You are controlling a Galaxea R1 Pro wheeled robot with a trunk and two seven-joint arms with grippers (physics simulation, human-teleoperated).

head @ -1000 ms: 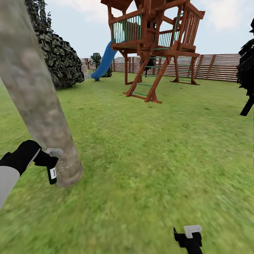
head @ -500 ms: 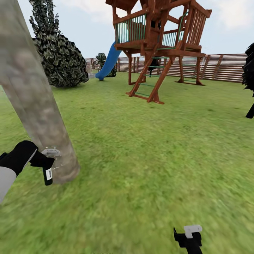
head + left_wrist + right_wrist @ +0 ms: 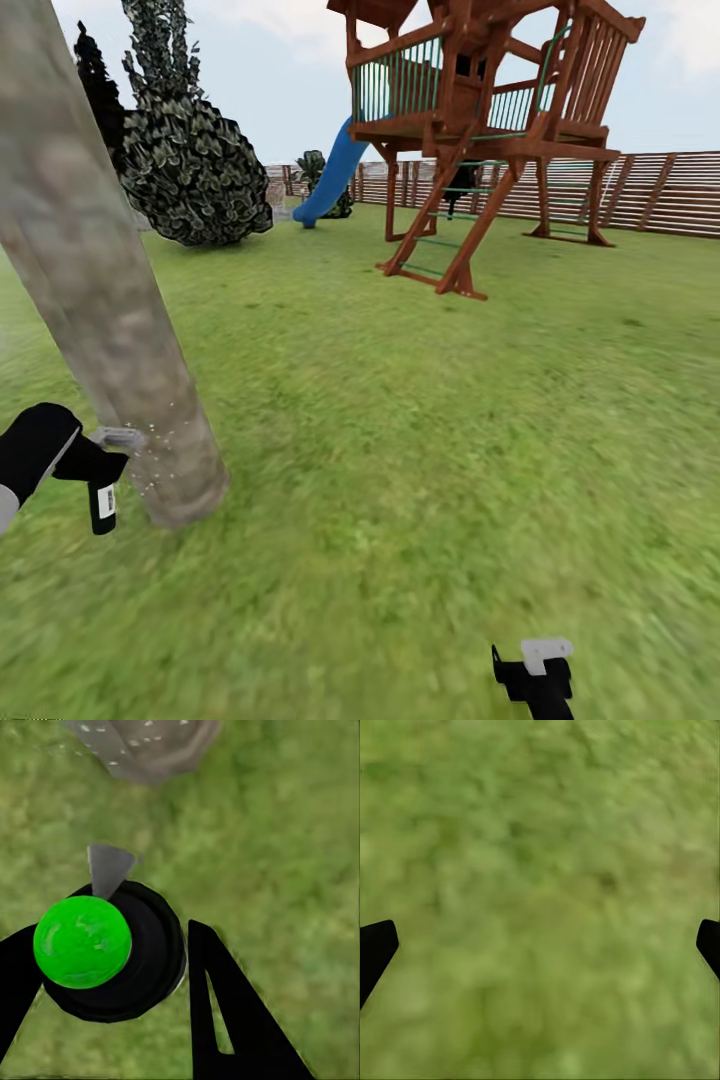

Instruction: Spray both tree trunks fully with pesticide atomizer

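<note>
Black fingers of the right gripper [image 3: 540,945] stand wide apart over bare lawn [image 3: 450,450], holding nothing. At the left, the left gripper [image 3: 112,967] is closed on the atomizer [image 3: 112,949], its nozzle just beside the trunk [image 3: 110,300], white specks at its base. Beyond stand a playset [image 3: 480,130], bush [image 3: 190,170] and fence [image 3: 660,190].
</note>
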